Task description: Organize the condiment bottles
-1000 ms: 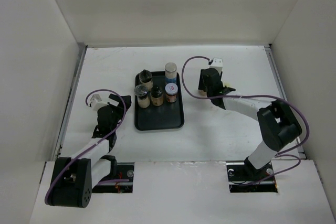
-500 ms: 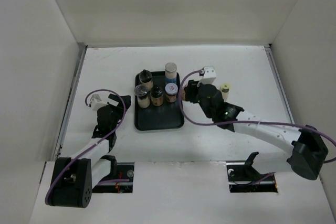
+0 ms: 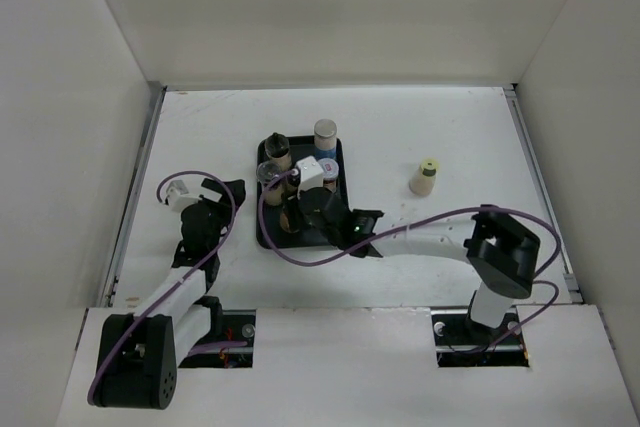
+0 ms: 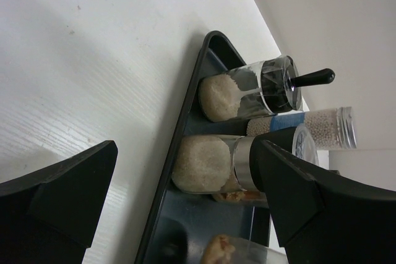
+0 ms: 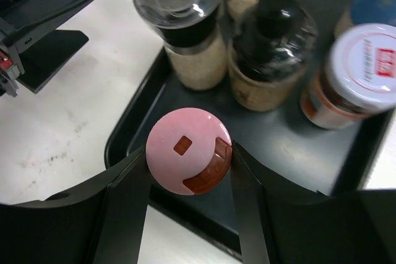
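right hand (image 5: pixel 189 174) clamped on the upright pink-capped bottle (image 5: pixel 189 153), long axis vertical, over the tray's (image 5: pixel 281 149) bare part toward the counter's (image 3: pixel 200 127) near edge; seemingly not yet set down. left hand (image 3: pixel 222 190), spread wide, rests beside the tray, toward the counter's left edge.

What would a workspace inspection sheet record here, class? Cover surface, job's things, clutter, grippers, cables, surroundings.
Surface: white table, faint scuffs.
Job's things: five bottles upright on the black tray; pink-capped bottle held over it; yellow-capped bottle alone on the table.
Clutter: nothing seen.
Grippers: right gripper shut on the pink-capped bottle; left gripper open beside the tray.
Cables: purple cables loop along both arms.
Surroundings: white walls on three sides.
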Robot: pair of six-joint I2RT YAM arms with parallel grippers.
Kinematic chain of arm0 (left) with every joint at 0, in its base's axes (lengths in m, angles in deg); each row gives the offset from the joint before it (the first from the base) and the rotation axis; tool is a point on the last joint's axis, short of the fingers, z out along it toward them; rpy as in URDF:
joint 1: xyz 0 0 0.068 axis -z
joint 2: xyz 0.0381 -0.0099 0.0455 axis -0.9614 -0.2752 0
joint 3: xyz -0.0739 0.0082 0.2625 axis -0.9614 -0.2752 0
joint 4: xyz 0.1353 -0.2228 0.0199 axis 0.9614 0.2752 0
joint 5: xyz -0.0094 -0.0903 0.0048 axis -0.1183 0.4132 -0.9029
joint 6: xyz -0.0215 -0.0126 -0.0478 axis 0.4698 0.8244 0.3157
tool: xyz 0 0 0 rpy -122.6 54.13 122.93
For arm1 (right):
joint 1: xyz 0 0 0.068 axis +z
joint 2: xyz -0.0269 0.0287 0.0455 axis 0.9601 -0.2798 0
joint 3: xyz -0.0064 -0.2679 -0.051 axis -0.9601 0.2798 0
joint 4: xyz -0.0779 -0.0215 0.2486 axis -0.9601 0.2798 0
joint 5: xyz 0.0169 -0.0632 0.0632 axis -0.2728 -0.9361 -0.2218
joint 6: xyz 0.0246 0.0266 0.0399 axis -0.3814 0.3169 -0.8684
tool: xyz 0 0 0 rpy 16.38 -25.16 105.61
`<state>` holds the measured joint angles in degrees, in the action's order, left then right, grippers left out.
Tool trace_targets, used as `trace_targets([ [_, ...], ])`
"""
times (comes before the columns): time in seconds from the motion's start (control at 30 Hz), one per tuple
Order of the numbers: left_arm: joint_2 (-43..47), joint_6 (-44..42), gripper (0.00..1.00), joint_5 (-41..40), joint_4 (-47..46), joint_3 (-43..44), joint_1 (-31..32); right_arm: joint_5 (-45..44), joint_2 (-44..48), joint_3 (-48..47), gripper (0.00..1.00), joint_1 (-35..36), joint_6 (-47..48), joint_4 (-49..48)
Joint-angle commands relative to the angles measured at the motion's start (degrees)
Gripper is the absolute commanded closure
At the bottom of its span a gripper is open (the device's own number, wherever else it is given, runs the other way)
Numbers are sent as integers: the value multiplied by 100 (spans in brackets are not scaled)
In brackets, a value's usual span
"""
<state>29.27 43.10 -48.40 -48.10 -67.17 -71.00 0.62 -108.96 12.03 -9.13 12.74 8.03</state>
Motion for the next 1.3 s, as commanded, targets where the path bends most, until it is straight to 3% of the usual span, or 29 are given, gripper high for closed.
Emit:
trace_targets([
  [0.0,98,-57,0,-101,-108,9,-9,51,-377,-438,57,64,98,-476],
  [0.2,45,-57,0,-30,-117,45,0,-2,-844,-649,45,64,116,-564],
  [0.37,79,-48,0,14,-108,45,-17,42,-546,-509,17,64,186,-564],
  [0.43,132,-57,0,-48,-108,18,-17,51,-178,-326,13,64,204,-564],
  [0.6,53,-39,0,5,-108,36,-17,-72,1095,613,15,-374,204,-818],
  [0.73,45,-57,0,-83,-108,27,0,-913,2326,1738,25,-1348,-6,-1170],
  [0.83,9,-30,0,-22,-126,36,9,-1644,2890,2197,29,-2219,-174,-873],
  [1.0,-34,-48,0,-101,-143,45,53,-2225,2962,2347,17,-3055,-350,-116],
  [1.27,-60,-48,0,-110,-152,45,79,-1567,2119,1873,15,-3873,-253,78],
])
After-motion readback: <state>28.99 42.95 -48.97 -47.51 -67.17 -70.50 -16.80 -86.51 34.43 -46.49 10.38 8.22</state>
